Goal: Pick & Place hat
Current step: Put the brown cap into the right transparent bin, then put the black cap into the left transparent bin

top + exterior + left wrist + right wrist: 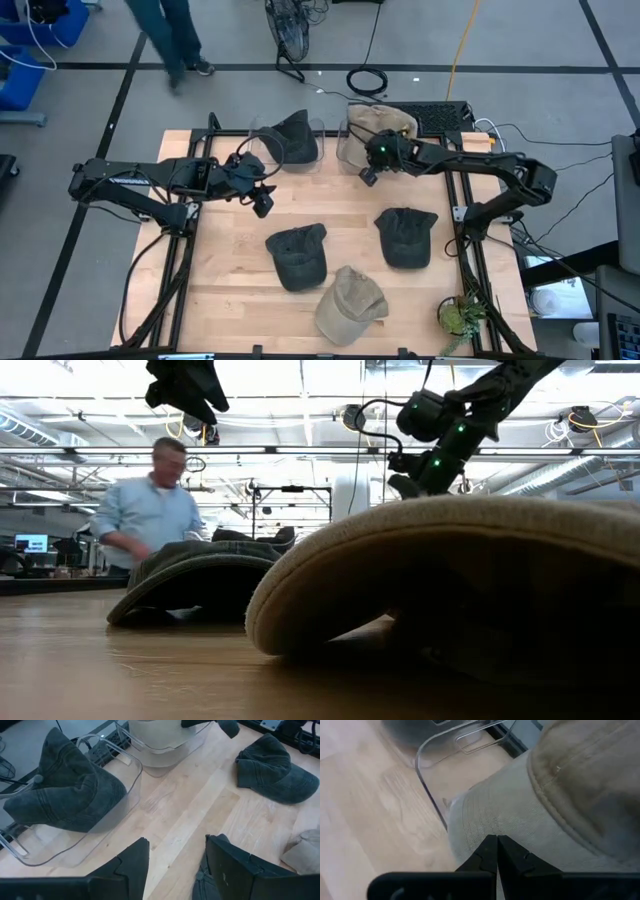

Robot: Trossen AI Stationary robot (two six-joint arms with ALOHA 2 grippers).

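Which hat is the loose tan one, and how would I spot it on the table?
Start at the wooden table and look to its near edge, away from the two clear bins at the back. The tan hat lies there in the open, below two dark hats. It is the only light-coloured hat outside a bin.

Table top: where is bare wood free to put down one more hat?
Bare wood lies left of the dark hat, under the left end effector. The front right is crowded: that hat, another dark hat, the tan hat, the plant.
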